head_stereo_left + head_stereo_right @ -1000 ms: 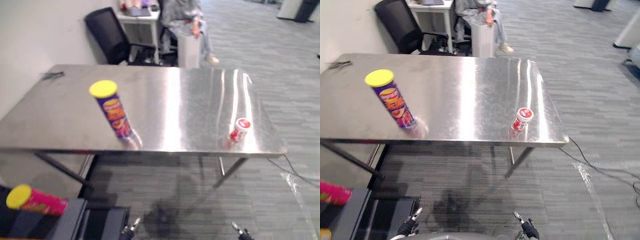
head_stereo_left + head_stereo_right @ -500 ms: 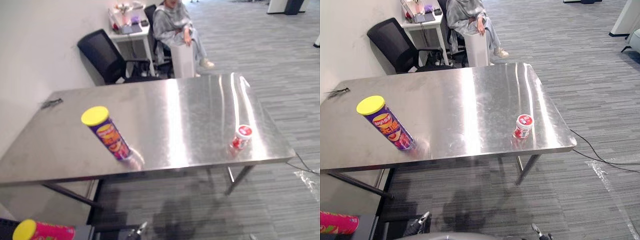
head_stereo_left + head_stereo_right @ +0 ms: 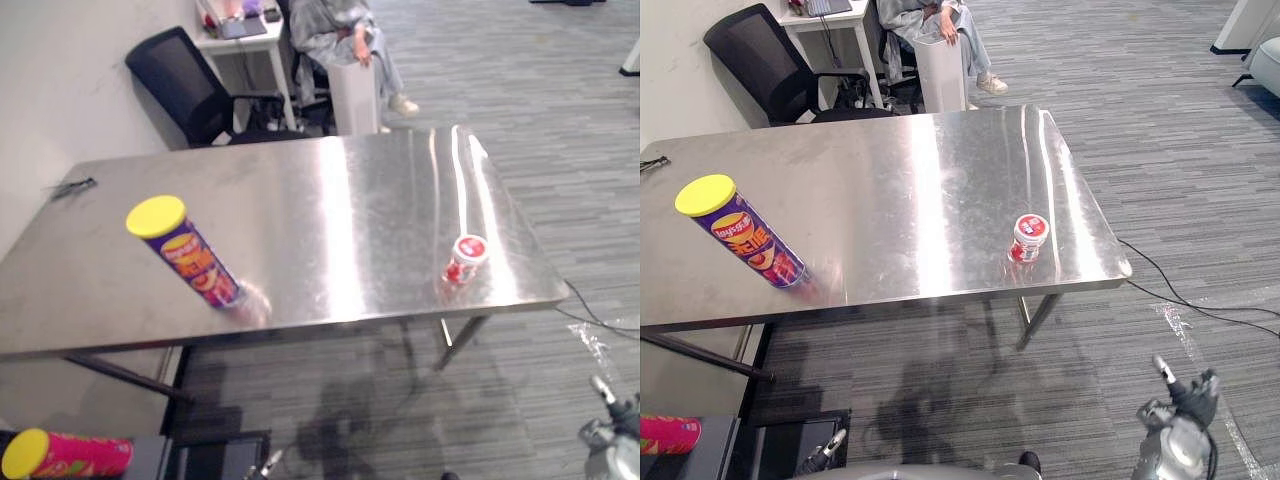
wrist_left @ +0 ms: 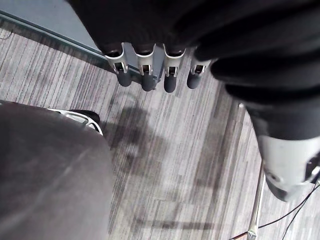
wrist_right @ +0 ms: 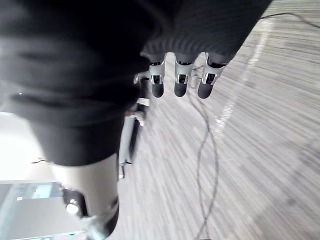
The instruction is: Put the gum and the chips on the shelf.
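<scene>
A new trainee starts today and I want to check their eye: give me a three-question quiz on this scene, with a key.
1. True or false: the gum tub lies on the floor.
2. Which stands nearer the table's left end? A) purple chips can B) gum tub
3. Fill in: the left hand and the right hand each hold ____.
Key: 1 false; 2 A; 3 nothing.

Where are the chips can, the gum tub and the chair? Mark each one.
Chips can (image 3: 748, 243): right eye view, on its purple side.
Gum tub (image 3: 1028, 241): right eye view, on its red label.
Chair (image 3: 745, 45): right eye view, on its black backrest.
</scene>
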You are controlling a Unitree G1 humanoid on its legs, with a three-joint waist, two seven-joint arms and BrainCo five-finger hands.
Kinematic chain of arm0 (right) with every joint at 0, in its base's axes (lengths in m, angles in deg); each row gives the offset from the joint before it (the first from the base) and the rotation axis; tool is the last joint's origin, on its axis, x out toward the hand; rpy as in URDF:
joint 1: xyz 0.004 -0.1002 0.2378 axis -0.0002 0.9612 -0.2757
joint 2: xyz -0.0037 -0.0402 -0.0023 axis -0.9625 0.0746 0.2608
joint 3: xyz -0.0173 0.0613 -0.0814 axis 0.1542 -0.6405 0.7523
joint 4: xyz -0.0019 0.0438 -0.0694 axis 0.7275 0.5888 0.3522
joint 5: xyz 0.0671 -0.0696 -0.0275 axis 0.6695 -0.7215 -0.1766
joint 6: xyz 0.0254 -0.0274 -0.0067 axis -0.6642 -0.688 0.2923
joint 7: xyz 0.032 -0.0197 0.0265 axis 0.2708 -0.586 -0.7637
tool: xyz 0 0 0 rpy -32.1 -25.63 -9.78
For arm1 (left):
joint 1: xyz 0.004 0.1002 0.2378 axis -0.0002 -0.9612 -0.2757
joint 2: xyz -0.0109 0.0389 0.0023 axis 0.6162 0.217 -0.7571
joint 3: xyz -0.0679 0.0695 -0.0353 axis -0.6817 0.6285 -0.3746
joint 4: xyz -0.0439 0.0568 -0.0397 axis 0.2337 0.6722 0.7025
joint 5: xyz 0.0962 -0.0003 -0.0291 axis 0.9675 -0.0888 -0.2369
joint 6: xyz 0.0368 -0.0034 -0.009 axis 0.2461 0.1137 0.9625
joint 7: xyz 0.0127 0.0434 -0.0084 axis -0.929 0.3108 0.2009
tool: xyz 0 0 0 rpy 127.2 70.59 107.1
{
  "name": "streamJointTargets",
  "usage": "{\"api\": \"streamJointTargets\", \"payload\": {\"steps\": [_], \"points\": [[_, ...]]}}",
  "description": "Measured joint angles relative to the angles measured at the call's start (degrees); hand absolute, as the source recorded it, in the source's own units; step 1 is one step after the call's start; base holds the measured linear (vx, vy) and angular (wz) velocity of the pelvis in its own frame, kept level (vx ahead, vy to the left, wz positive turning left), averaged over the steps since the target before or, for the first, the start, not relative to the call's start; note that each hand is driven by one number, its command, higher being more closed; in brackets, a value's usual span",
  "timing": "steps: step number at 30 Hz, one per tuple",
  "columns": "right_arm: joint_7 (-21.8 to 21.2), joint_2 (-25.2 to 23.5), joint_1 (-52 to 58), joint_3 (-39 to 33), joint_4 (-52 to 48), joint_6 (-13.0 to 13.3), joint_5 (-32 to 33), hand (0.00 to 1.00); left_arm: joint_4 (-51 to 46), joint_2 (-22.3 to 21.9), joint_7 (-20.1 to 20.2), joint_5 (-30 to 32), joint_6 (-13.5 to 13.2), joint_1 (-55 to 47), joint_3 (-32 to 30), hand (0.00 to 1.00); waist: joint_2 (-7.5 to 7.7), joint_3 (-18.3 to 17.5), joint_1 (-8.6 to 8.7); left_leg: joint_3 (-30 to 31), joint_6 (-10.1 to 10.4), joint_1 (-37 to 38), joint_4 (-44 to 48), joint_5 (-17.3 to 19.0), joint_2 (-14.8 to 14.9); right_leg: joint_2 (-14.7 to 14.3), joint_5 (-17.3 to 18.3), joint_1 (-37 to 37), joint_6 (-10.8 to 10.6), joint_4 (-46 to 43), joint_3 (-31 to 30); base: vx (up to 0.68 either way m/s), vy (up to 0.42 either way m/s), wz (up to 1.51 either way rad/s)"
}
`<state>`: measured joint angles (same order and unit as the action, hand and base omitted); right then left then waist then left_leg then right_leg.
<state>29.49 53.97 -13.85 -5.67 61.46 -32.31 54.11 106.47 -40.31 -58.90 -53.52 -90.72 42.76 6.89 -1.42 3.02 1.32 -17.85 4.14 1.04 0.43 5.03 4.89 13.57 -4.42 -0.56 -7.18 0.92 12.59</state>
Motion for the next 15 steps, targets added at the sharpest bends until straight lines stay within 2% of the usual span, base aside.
{"api": "streamJointTargets", "payload": {"steps": [3,5,6,7,11,15], "points": [[3.21,-0.54,-0.18,-0.13,-7.87,0.17,-4.90,0.00,-0.68,0.01,-0.15,-0.12,-0.07,-0.52,-0.04,0.00,0.36,0.04,0.09,0.41,-0.09,0.19,-2.49,-1.75,-0.65,0.23,0.75,-0.50,-0.16,0.75,0.01,-0.14,-0.067,-0.02],[4.06,-1.38,0.35,-0.11,-12.49,0.21,-7.51,0.00,-1.89,0.39,-0.21,-0.12,-0.18,-1.35,-0.05,0.00,1.48,-0.19,0.07,0.46,-0.05,0.28,-4.23,-2.98,-1.72,1.25,3.37,-1.15,-1.51,0.77,-0.01,-0.14,-0.081,0.02],[4.79,-1.67,0.62,-0.03,-15.64,0.24,-9.44,0.00,-1.92,0.25,-0.43,-0.11,-0.22,-1.47,0.02,0.00,1.15,-0.10,0.18,0.87,0.13,0.69,-6.01,-4.26,-2.11,1.08,3.94,-1.49,-1.97,0.57,0.08,-0.14,-0.081,0.02],[4.98,-1.88,0.93,-0.01,-18.64,0.22,-10.90,0.00,-2.00,0.06,-0.49,-0.11,-0.25,-1.78,0.00,0.00,0.93,-0.08,0.14,1.00,0.12,0.57,-6.25,-4.67,-1.79,0.71,4.27,-2.01,-1.54,0.08,0.10,-0.13,-0.080,0.00],[4.28,-1.83,2.80,1.47,-29.70,0.93,-13.78,0.00,-2.21,0.13,-0.51,-0.11,-0.68,-2.61,-0.04,0.00,1.11,-0.28,0.12,1.07,0.47,0.72,-6.31,-4.89,-1.09,0.03,4.57,-2.02,-1.77,-0.08,0.07,-0.08,-0.056,-0.01],[-0.86,-1.50,5.85,6.19,-37.73,2.16,-14.14,0.00,-2.60,0.66,-0.20,-0.11,-0.70,-3.48,-0.01,0.00,1.96,-1.59,0.14,1.14,0.37,0.22,-6.17,-4.94,-1.22,0.09,3.96,-2.21,-1.88,-0.04,0.01,0.01,-0.001,0.01]]}}
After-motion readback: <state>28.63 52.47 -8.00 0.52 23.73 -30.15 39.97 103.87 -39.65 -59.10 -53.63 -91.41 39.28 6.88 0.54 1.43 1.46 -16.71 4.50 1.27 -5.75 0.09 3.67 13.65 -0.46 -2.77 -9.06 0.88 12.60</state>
